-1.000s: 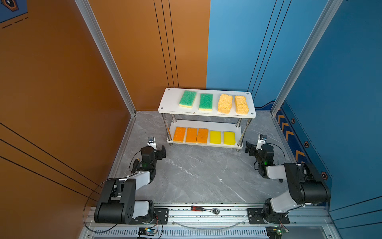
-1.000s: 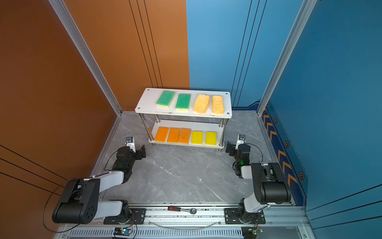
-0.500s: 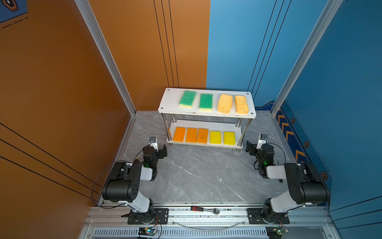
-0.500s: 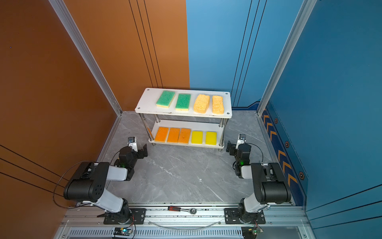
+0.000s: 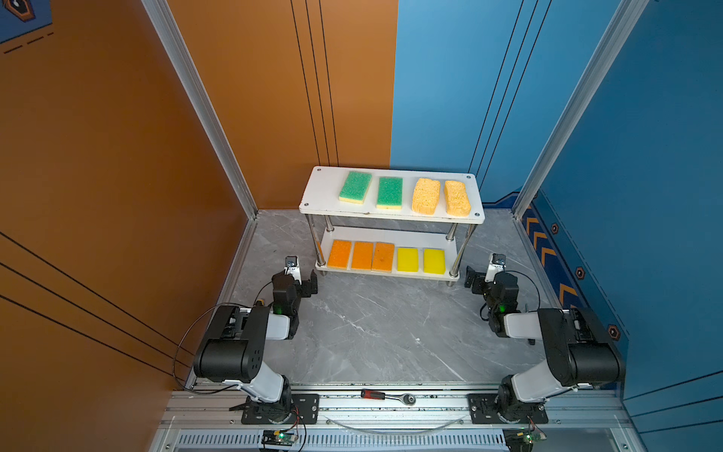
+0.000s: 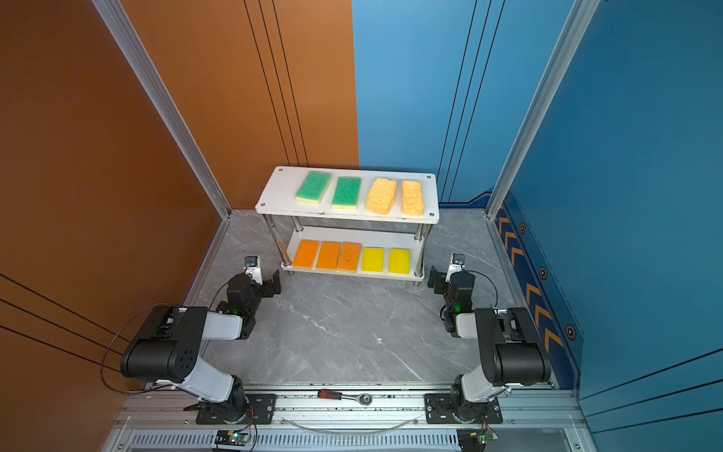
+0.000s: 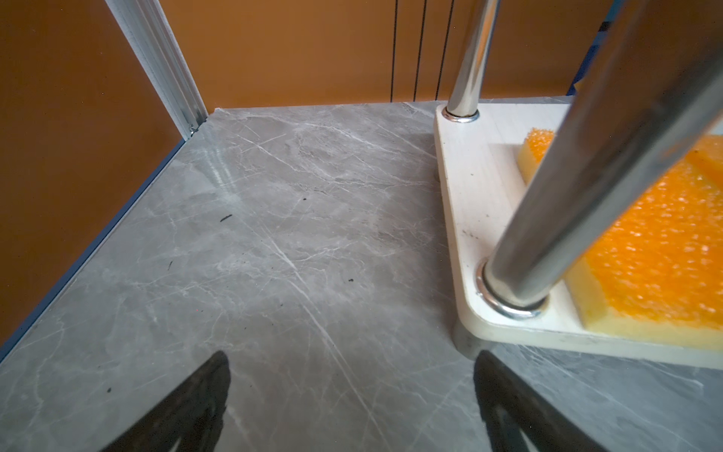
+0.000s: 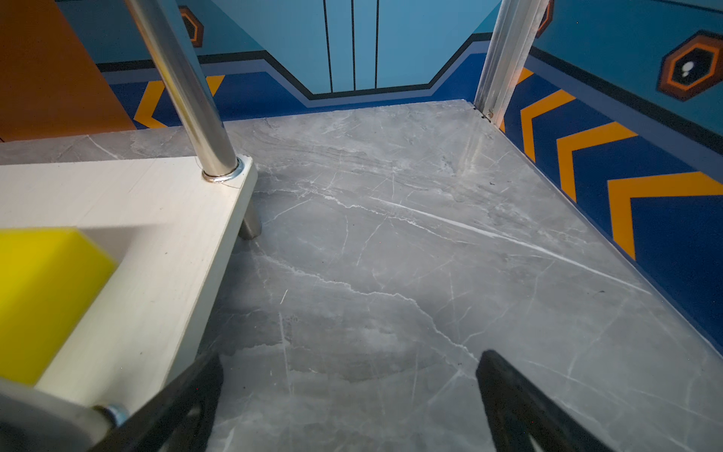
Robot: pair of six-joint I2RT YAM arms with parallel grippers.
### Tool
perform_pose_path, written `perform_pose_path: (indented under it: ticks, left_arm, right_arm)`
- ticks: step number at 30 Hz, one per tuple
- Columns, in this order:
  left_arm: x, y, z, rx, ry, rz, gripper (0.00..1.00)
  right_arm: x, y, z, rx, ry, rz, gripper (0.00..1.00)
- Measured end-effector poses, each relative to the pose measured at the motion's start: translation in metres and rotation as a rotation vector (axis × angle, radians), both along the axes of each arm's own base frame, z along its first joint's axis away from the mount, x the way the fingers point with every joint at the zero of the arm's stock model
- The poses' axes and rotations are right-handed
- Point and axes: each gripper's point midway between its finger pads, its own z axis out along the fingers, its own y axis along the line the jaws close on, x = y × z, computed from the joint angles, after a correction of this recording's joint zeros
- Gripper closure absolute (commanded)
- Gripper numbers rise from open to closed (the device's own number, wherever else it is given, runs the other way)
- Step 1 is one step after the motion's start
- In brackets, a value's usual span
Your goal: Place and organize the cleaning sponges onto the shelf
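Where sponges sit, three orange, two yellow, two green, two porous

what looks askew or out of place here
The leftmost green-topped rectangular sponge on the top board of the white two-tier shelf sits slightly rotated, not square to the board's edge. A red-handled ratchet wrench lies on the front metal rail.

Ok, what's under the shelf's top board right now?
The lower board holds one row: three orange-topped sponges, then two yellow sponges, with bare board behind them. The floor beneath the lower board is covered by it and cannot be checked.
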Motion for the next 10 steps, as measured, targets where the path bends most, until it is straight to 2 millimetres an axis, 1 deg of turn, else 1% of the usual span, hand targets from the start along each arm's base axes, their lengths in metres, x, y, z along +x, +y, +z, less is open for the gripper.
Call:
perform_pose_path:
  ticks: [10]
  left_arm:
    - [0.0003,0.0029,-0.0011,-0.001,0.008,0.005,0.02]
  right_arm:
    - [-0.0002,0.0009,0.0003,-0.010,0.000,-0.009,0.00]
